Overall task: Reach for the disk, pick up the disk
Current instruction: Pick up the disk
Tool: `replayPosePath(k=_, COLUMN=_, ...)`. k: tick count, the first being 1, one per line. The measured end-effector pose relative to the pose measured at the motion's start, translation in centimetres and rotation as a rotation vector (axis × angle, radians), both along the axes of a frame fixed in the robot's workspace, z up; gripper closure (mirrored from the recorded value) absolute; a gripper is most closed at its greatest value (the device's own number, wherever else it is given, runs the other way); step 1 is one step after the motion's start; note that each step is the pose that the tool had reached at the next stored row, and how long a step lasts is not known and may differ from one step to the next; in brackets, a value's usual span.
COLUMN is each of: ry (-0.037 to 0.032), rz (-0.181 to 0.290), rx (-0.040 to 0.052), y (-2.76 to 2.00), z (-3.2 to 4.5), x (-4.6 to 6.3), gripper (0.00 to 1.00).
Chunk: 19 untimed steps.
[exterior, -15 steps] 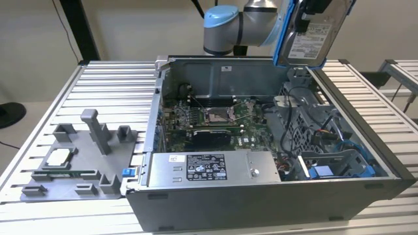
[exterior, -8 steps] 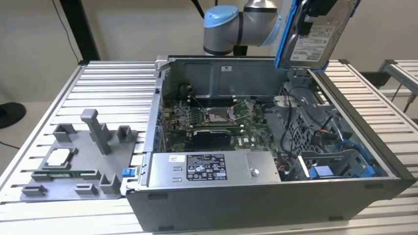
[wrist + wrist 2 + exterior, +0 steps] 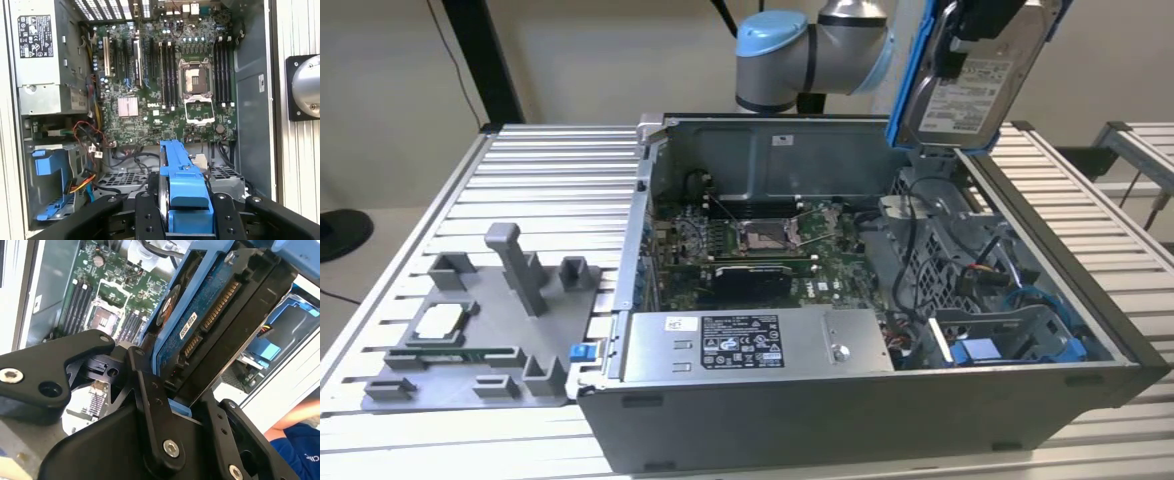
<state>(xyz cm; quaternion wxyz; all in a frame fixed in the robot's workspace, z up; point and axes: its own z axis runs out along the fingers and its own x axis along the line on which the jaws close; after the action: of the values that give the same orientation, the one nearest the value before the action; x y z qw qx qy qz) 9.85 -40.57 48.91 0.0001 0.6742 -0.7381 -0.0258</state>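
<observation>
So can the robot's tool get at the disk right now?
Yes, it already has it. The tool is shut on the disk, holding it up above the open computer case, with nothing in the way.

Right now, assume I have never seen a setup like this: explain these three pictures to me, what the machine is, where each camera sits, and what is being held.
The machine is a single robot arm with a gripper at its end. The exterior view comes from a camera off the arm, looking down on a slatted metal table. On the table lies an open computer case with its circuit board exposed, and beside it, on the exterior view's left, a grey plastic holder tray. Both wrist views come from cameras riding on the arm. The black fingers are shut on the disk, a silver hard drive in a blue bracket, which is lifted clear above the case. In the first wrist view the disk appears edge-on over the board.
</observation>
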Motion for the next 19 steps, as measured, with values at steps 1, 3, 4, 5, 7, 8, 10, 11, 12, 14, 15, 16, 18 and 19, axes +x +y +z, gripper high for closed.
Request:
replayPosePath(k=1, ry=0.0001, rz=0.0, rx=0.0, y=-0.17, z=0.0, x=0.0, gripper=1.0)
replayPosePath(k=3, ry=0.0002, rz=0.0, rx=0.0001, y=-0.55, z=0.0, x=0.0, gripper=1.0)
replayPosePath(k=4, ry=0.0003, rz=0.0, rx=0.0, y=-0.78, z=0.0, x=0.1, gripper=1.0)
replayPosePath(k=5, ry=0.0003, rz=0.0, rx=-0.0001, y=-1.01, z=0.0, x=0.1, gripper=1.0)
replayPosePath(k=7, ry=0.0005, rz=0.0, rx=0.0001, y=-1.52, z=0.0, x=0.1, gripper=1.0)
replayPosePath(k=8, ry=0.0005, rz=0.0, rx=0.0001, y=-1.77, z=-0.01, x=0.1, gripper=1.0)
replayPosePath(k=10, ry=0.0007, rz=0.0, rx=-0.0001, y=-2.26, z=0.0, x=0.2, gripper=1.0)
replayPosePath(k=11, ry=0.0008, rz=0.0, rx=-0.0001, y=-2.49, z=0.0, x=0.2, gripper=1.0)
replayPosePath(k=12, ry=0.0009, rz=0.0, rx=0.0, y=-2.72, z=0.0, x=0.2, gripper=1.0)
replayPosePath(k=14, ry=0.0009, rz=0.0, rx=0.0, y=-3.14, z=0.0, x=0.2, gripper=1.0)
replayPosePath(k=15, ry=0.0009, rz=0.0, rx=0.0, y=-3.34, z=0.0, x=0.2, gripper=1.0)
replayPosePath(k=16, ry=0.001, rz=0.0, rx=-0.0001, y=-3.54, z=0.0, x=0.2, gripper=1.0)
replayPosePath(k=18, ry=0.0011, rz=0.0, rx=0.0, y=-3.91, z=0.0, x=0.3, gripper=1.0)
replayPosePath(k=19, ry=0.0011, rz=0.0, rx=-0.0001, y=-4.09, z=0.0, x=0.3, gripper=1.0)
